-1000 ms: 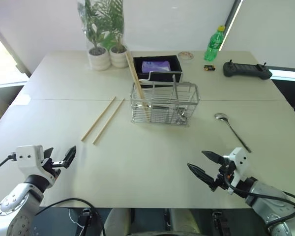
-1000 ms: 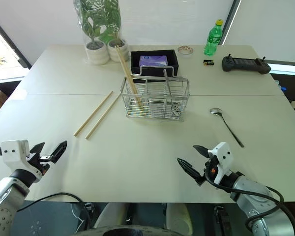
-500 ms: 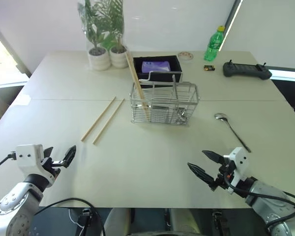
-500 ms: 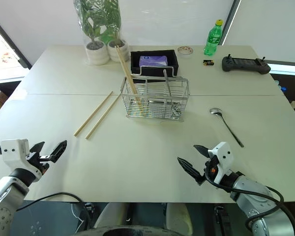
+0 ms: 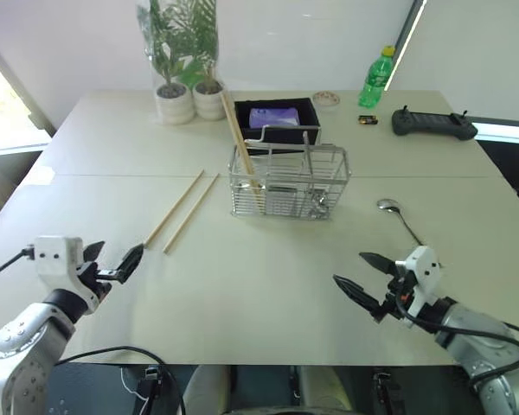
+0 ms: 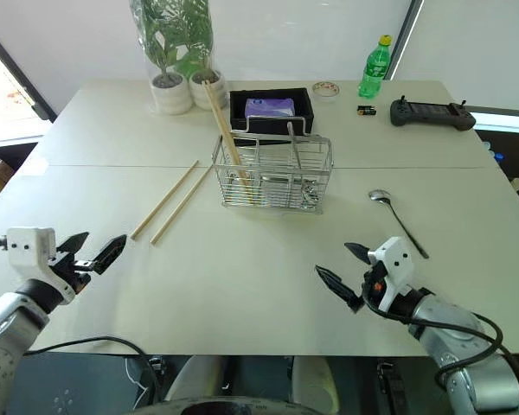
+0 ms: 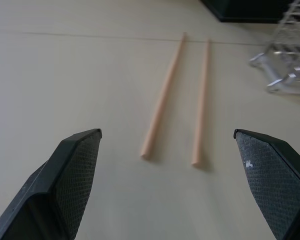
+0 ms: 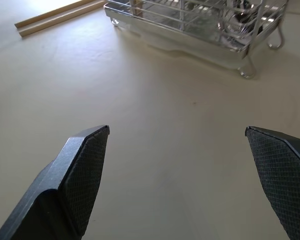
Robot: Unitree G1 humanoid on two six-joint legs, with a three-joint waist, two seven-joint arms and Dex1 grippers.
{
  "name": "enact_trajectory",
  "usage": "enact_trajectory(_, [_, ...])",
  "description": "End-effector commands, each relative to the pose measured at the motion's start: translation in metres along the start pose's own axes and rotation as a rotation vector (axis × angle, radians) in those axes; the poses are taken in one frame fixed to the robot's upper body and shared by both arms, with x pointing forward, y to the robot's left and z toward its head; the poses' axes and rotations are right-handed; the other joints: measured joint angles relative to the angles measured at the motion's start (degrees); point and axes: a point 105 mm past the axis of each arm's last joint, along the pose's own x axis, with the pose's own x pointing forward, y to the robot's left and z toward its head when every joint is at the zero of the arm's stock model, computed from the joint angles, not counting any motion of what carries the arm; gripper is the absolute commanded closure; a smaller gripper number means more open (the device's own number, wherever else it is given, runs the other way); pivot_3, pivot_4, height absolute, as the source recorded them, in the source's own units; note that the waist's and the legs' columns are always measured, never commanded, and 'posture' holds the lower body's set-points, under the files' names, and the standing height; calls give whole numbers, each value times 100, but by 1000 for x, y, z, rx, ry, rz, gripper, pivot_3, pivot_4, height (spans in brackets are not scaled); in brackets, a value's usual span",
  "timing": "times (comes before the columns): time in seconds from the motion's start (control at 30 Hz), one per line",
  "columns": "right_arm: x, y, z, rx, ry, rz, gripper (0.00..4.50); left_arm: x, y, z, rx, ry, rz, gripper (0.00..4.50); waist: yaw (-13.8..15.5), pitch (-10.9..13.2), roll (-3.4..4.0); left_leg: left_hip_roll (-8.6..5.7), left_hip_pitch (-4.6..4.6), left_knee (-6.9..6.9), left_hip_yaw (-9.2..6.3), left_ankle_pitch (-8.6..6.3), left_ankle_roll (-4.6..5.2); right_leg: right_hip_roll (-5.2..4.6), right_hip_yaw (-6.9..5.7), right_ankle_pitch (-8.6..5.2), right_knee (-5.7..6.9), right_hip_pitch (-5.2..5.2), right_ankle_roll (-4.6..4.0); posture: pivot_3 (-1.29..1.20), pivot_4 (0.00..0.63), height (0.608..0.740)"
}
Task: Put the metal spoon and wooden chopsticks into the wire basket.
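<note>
- The wire basket (image 5: pixel 289 182) stands mid-tabletop, slightly toward the far edge; we see wooden chopsticks (image 5: pixel 240 137) already leaning in its left end.
- Two more chopsticks (image 5: pixel 181 210) lie flat left of the basket, and the metal spoon (image 5: pixel 406 227) lies toward the right edge, so we judge the task partly done.
- Our left gripper (image 5: pixel 114 263) and right gripper (image 5: pixel 361 276) hover near the front edge, both spread wide and empty.
- The left wrist view shows the loose chopsticks' near ends between its fingers (image 7: pixel 70 172); the right wrist view faces the basket's feet.
</note>
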Motion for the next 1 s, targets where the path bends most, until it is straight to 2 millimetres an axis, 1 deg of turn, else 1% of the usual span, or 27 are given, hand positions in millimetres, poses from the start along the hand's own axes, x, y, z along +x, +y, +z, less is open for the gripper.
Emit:
enact_trajectory(0.03, [-8, -19, 18, -77, -22, -58, 0, 3, -37, 27, 29, -20, -236, 31, 3, 1, 2, -1, 0, 0, 0, 0, 0, 0, 0, 0, 1, 0, 0, 0, 150, 716])
enact_trajectory(0.07, [-10, -24, 21, -86, -23, -72, 0, 4, -42, 31, 37, -16, -273, 31, 1, 2, 3, -1, 1, -1, 0, 0, 1, 0, 0, 0, 2, 0, 0, 0, 150, 716])
enact_trajectory(0.23, [-19, -68, 43, -138, -25, -224, 0, 12, -77, 63, 50, -34, -508, 31, -7, 7, 5, -5, 6, 1, 3, 2, 2, 2, 1, 0, 7, 2, -1, 0, 150, 716])
enact_trajectory(0.4, [-18, -100, 47, -154, 13, -327, 0, 22, -102, 81, 88, -52, -620, 31, -14, 9, 1, -12, 13, 6, 6, 2, 3, 6, 3, 0, 25, 5, -1, 0, 150, 716])
enact_trajectory(0.53, [-14, -125, 46, -97, 11, -400, 0, 27, -116, 88, 102, -73, -679, 31, -23, 11, 2, -14, 13, 6, 9, 3, 4, 6, 8, 0, 37, -2, -1, 0, 150, 716])
enact_trajectory(0.63, [-8, -136, 41, -40, 19, -402, 0, 29, -124, 91, 99, -79, -719, 31, -22, 12, 1, -15, 14, 10, 10, 3, 4, 8, 10, 0, 42, -2, -1, 0, 150, 716])
enact_trajectory(0.77, [0, -145, 39, -1, 19, -396, 0, 31, -131, 94, 103, -85, -755, 31, -23, 13, 3, -14, 15, 11, 9, 3, 4, 14, 10, 0, 46, -2, -1, 0, 150, 716])
enact_trajectory(0.9, [8, -143, 40, 4, 22, -357, 0, 35, -130, 98, 103, -104, -743, 31, -29, 16, 5, -14, 14, 15, 10, 3, 5, 15, 14, 0, 47, -2, -1, 0, 150, 716])
enact_trajectory(1.0, [12, -145, 39, 8, 28, -360, 0, 36, -129, 100, 104, -116, -737, 31, -35, 16, 5, -14, 14, 15, 9, 3, 5, 18, 15, 0, 47, -2, -1, 0, 150, 716])
